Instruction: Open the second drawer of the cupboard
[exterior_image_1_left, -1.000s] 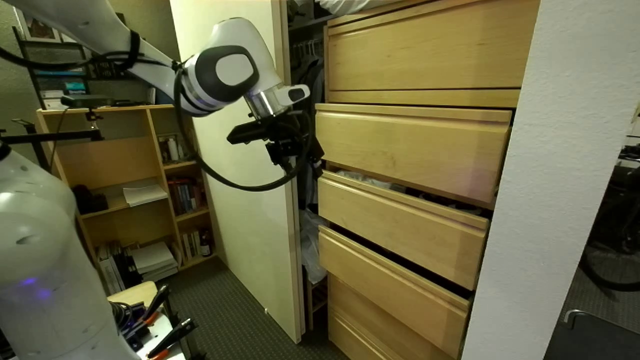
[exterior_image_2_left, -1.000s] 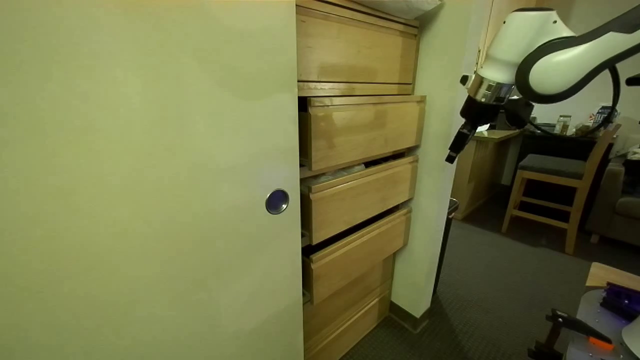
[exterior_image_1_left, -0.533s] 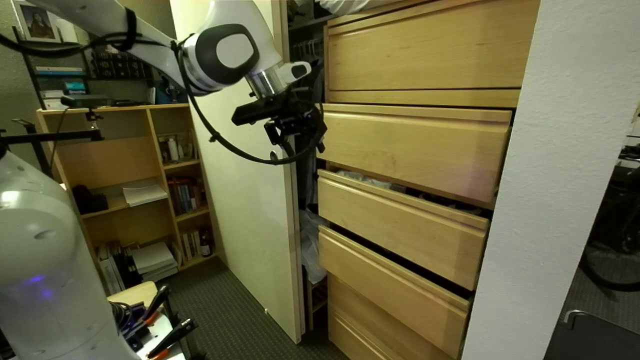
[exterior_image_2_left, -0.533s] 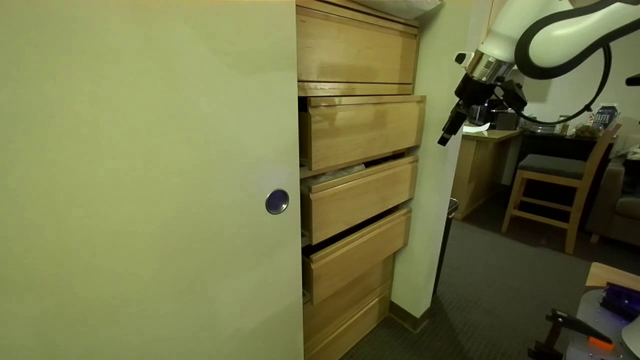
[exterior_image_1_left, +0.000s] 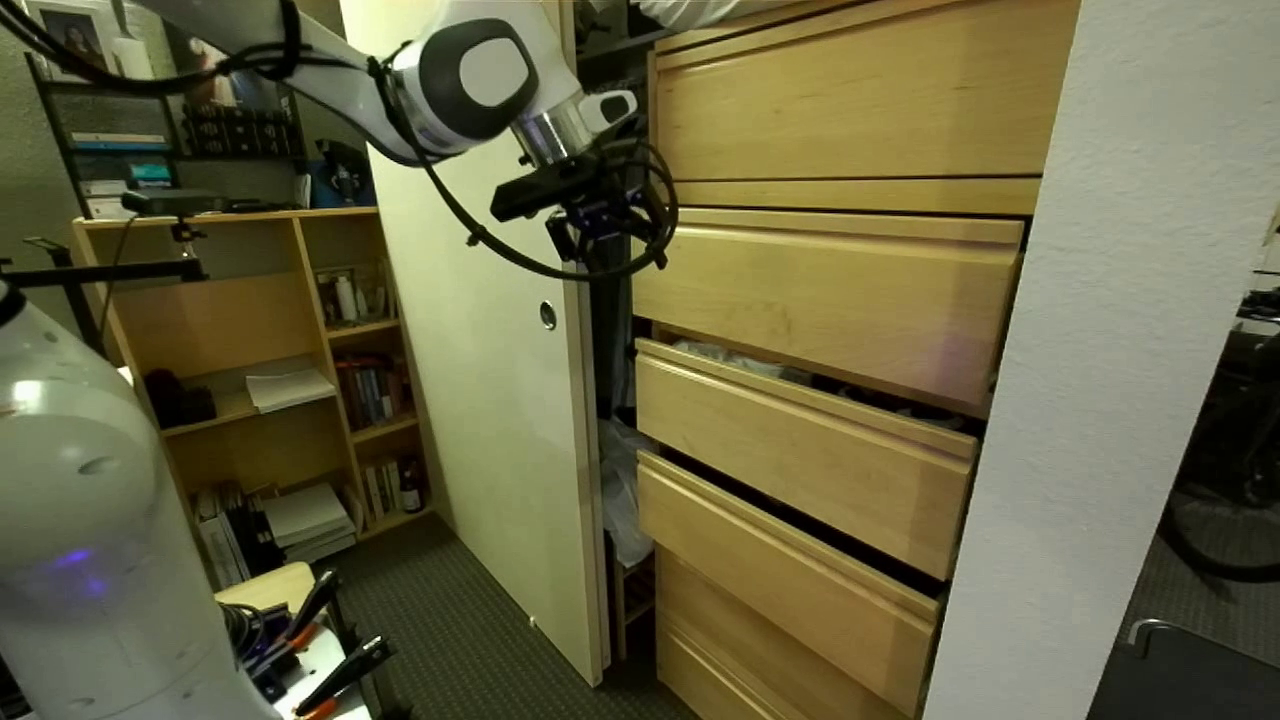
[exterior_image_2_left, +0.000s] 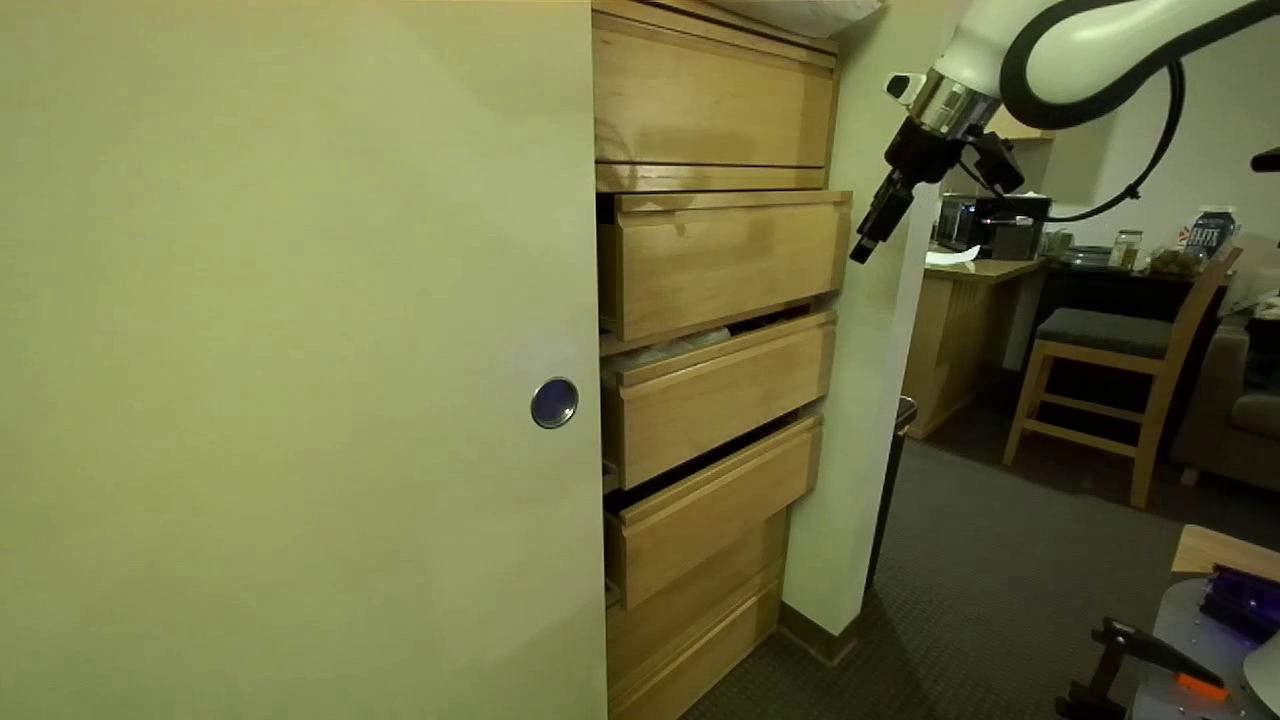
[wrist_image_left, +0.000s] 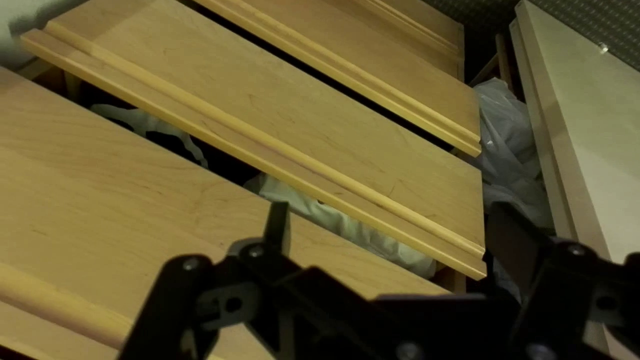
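The pale-wood cupboard (exterior_image_1_left: 850, 192) shows in both exterior views (exterior_image_2_left: 710, 178). Its second drawer (exterior_image_1_left: 830, 310) is partly pulled out; its side shows behind the front in an exterior view (exterior_image_2_left: 730, 265). In the wrist view, which looks upside down, the second drawer's front (wrist_image_left: 125, 200) fills the lower left. My black gripper (exterior_image_1_left: 625, 265) is in front of that drawer's left end, at about its height. It also shows in an exterior view (exterior_image_2_left: 862, 250), where the fingers overlap and point down. In the wrist view the gripper's fingers (wrist_image_left: 395, 232) are wide apart, with nothing between them.
The third drawer (exterior_image_1_left: 800, 455) and fourth drawer (exterior_image_1_left: 790, 580) also stand partly out. A cream door panel (exterior_image_1_left: 480, 420) stands left of the drawers and a white wall (exterior_image_1_left: 1110, 300) right. Plastic bags (wrist_image_left: 510, 145) hang between drawers and door. A bookshelf (exterior_image_1_left: 225, 300) stands behind the arm.
My gripper has moved up, from near the third drawer's top edge to the second drawer's upper part, and slightly nearer the drawers. The drawers have not moved.
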